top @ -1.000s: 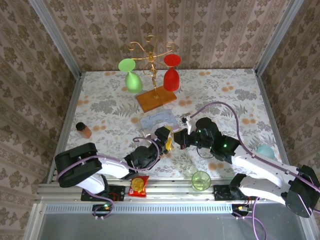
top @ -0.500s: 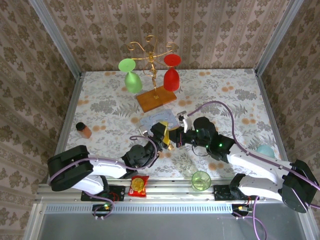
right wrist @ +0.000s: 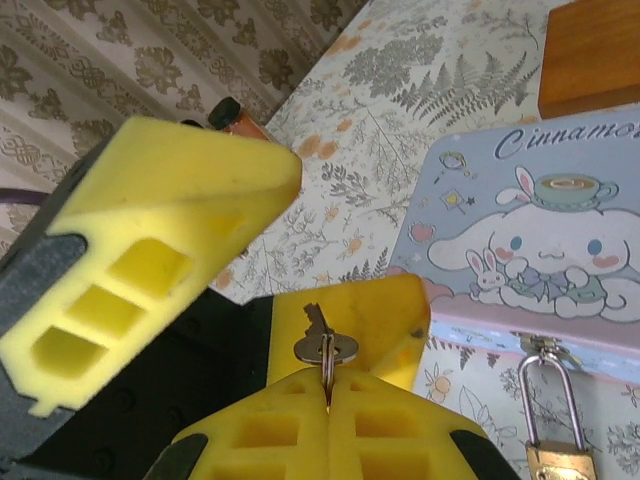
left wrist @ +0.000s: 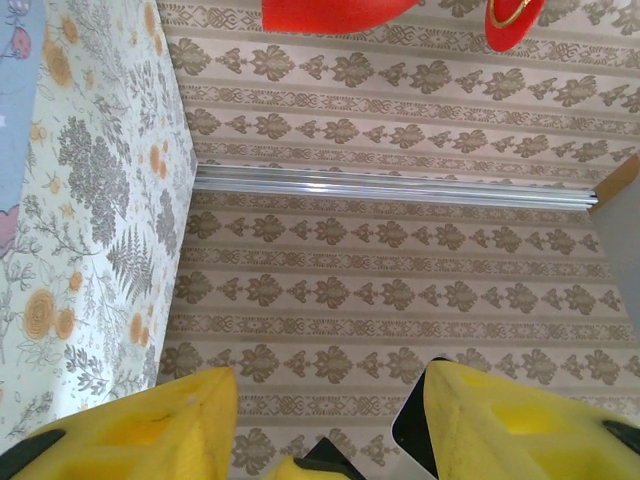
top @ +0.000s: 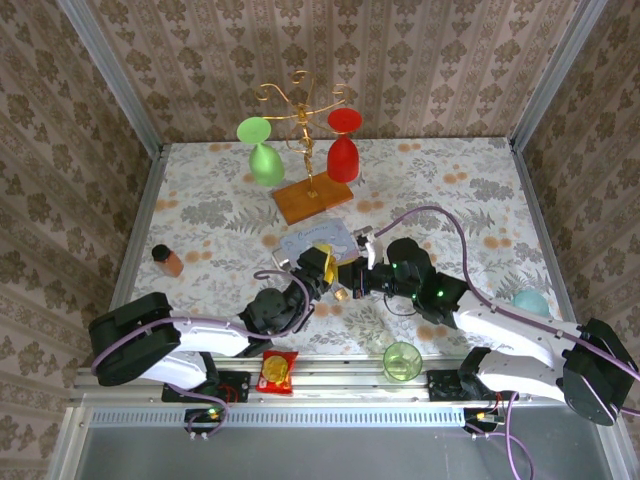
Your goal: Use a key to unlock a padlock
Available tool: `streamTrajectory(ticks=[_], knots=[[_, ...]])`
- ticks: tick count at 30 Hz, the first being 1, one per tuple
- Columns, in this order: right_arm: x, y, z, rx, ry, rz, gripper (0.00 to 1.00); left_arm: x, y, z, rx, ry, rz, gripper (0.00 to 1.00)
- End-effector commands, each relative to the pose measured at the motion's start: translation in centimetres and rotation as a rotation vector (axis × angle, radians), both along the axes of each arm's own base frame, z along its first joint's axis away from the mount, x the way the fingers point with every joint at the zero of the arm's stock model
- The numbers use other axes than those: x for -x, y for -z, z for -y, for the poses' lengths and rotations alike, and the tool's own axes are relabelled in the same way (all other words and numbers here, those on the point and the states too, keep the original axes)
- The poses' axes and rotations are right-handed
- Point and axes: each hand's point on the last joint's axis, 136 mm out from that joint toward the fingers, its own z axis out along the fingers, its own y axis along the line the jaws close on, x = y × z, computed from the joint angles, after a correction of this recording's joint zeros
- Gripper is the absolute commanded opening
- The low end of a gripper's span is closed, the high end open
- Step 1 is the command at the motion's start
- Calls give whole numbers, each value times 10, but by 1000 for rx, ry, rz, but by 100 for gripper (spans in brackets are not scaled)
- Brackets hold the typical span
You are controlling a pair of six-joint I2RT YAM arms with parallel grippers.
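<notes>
Finds the right gripper (right wrist: pixel 328 388) clamped on the key (right wrist: pixel 325 349), yellow pads pressed flat together, the key's rounded head just above the seam and the blade pointing up, away from the pads.

Finds the left gripper (left wrist: pixel 330 400) open, its two yellow fingers (left wrist: pixel 150 430) set well apart with patterned wall showing between them. In the right wrist view, notes one of those fingers up and to the left of the key and another yellow block directly behind the key; cannot tell contact there.

Locates the padlock (right wrist: pixel 556 456) hanging by its thin silvery shackle (right wrist: pixel 545 395) from the clasp on the side wall of the pale blue cartoon tin (right wrist: pixel 520 230). Records both shackle legs entering the brass body, the body cut off by the lower frame edge. Records the key to the left of the padlock and apart from it, not in the lock.

From above, places both grippers tip to tip just beside the near edge of the tin, close to the middle of the table (top: pixel 450 190).

Lists further:
- wooden-based gold wire stand (top: pixel 313 198) toward the far edge, carrying a green glass (top: pixel 263 155) and a red glass (top: pixel 343 150) upside down
- small brown bottle (top: pixel 167 260) near the left edge
- green cup (top: pixel 402 360) at the near edge
- teal ball (top: pixel 530 301) by the right edge
- red snack packet (top: pixel 277 372) on the frame rail at the near edge
</notes>
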Motion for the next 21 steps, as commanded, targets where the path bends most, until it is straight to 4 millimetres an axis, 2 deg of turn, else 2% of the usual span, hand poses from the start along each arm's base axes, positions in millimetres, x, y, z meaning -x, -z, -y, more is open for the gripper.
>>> streamTrajectory(ticks=[1, 4, 8, 13, 19, 21], knots=[[7, 1, 1, -6, -15, -5, 0, -2, -4, -8, 6, -18, 26, 50], [7, 2, 1, 9, -18, -5, 0, -2, -1, -4, 1, -1, 18, 43], [6, 2, 3, 12, -11, -1, 0, -2, 6, -1, -8, 10, 3, 39], [8, 2, 4, 12, -13, -1, 0, -2, 7, -3, -28, 0, 17, 23], [8, 3, 5, 17, -11, 1, 0, -3, 9, -5, -47, -8, 26, 23], [8, 4, 5, 18, -11, -2, 0, -4, 11, -6, -52, -9, 25, 17]])
